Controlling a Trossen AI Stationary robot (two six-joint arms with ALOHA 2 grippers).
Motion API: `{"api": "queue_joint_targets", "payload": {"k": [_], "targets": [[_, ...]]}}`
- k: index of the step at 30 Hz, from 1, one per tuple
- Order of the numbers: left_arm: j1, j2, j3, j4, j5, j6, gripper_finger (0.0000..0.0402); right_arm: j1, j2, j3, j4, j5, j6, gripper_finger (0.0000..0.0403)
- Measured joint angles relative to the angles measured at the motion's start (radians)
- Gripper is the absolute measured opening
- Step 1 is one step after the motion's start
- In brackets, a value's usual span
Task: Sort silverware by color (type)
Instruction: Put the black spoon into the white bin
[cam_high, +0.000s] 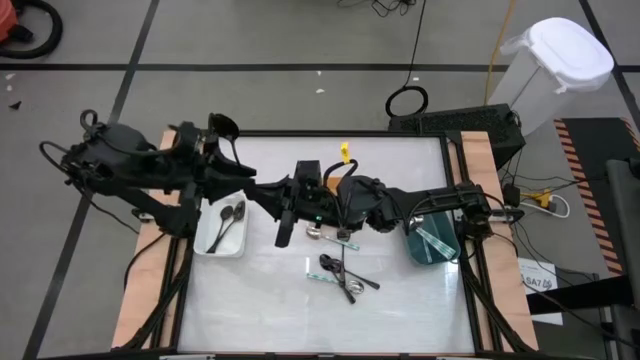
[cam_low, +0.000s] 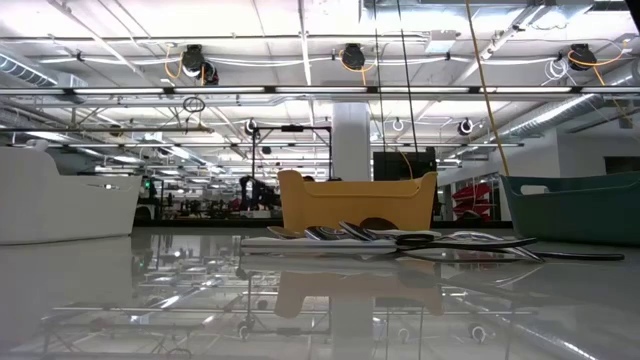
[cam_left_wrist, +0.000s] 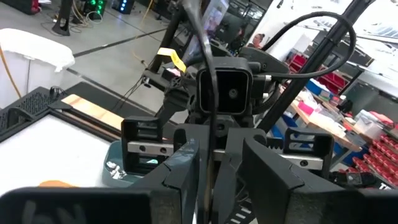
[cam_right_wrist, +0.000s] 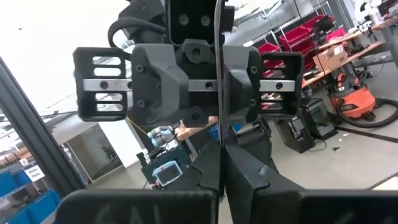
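Observation:
Both grippers meet over the table's left part. My left gripper (cam_high: 297, 205) and my right gripper (cam_high: 335, 203) face each other, the left part open around, and the right shut on, one thin dark utensil (cam_right_wrist: 219, 37) held in the air between them. More silverware (cam_high: 340, 275) lies in a loose pile on the table toward the near edge, and shows in the low view as flat silverware (cam_low: 400, 238). Two spoons (cam_high: 230, 218) lie in the white bin (cam_high: 212, 245). Teal-handled pieces (cam_high: 345, 238) lie on the table under the arms. My left gripper has the utensil's thin shaft (cam_left_wrist: 210, 168) between its two fingers, coming level from the table's left, fingers across the shaft. The utensil is clear of the table. My right gripper pinches the same shaft (cam_right_wrist: 220, 140) between its two fingers, coming level from the table's right, across it.
The white bin sits at the table's left, a dark teal bin (cam_high: 435, 240) at its right, an orange bin (cam_low: 355, 200) toward the far edge, mostly under the arms in the high view. Bare white tabletop (cam_high: 260, 300) lies along the near edge. A white lidded container (cam_high: 550, 70) stands off the table.

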Motion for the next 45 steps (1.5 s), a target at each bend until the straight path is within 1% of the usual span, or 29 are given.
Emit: {"api": "queue_joint_targets", "payload": {"k": [7,18,21,28,39,42,45], "targets": [[0.000,-0.030,0.000,0.001,0.000,-0.004,0.0119,0.000,0.000,0.000,0.059,0.000,-0.039,0.0004],[0.000,-0.018,0.000,0.000,-0.001,0.010,0.0117,-0.002,0.000,0.000,0.059,0.005,-0.051,0.0004],[0.000,-0.016,0.000,0.000,-0.001,0.024,0.0094,-0.002,0.000,0.000,0.059,0.006,-0.058,0.0004],[0.000,-0.017,0.000,-0.002,-0.003,0.039,0.0011,-0.002,0.000,0.000,0.059,0.026,-0.062,0.0004],[0.000,-0.017,0.000,0.026,-0.001,0.059,0.0002,-0.002,-0.002,0.001,0.058,0.022,-0.062,0.0010],[0.000,-0.018,0.000,0.023,0.000,0.059,0.0001,-0.002,-0.002,0.001,0.054,0.024,-0.062,0.0027],[0.000,-0.021,0.000,0.012,0.006,0.049,0.0001,-0.002,-0.002,0.001,0.039,0.028,-0.050,0.0057]]}}
